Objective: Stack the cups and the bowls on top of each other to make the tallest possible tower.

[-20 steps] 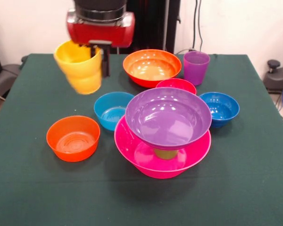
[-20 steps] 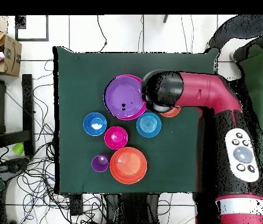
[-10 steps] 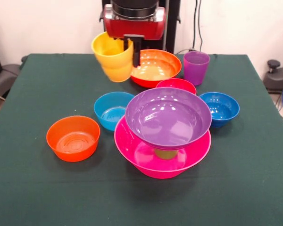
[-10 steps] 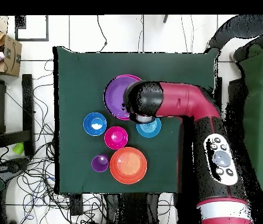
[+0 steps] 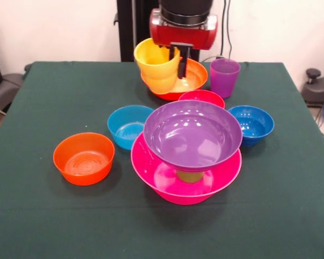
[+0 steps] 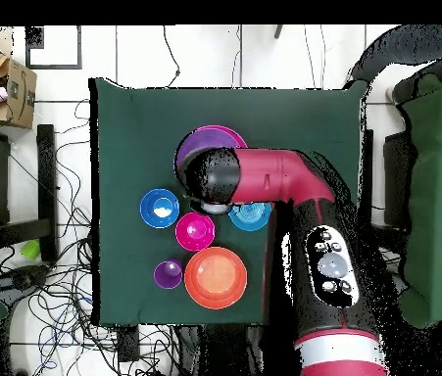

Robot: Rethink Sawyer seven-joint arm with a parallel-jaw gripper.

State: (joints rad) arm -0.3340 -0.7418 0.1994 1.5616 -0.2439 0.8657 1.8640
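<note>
The gripper (image 5: 175, 59), jaws clenched on the rim of the yellow cup (image 5: 157, 67), has swung across toward the purple bowl (image 5: 193, 135), so stacking looks imminent.

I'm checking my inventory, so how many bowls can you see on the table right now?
7: small orange bowl front left, light blue bowl, big orange bowl at back, red bowl, dark blue bowl right, purple bowl stacked above pink bowl. None seems hidden.

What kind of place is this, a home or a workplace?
Probably a robotics lab: a green-covered table with no chairs, loose cables on a tiled floor, and the gripper carrying a yellow cup.
</note>
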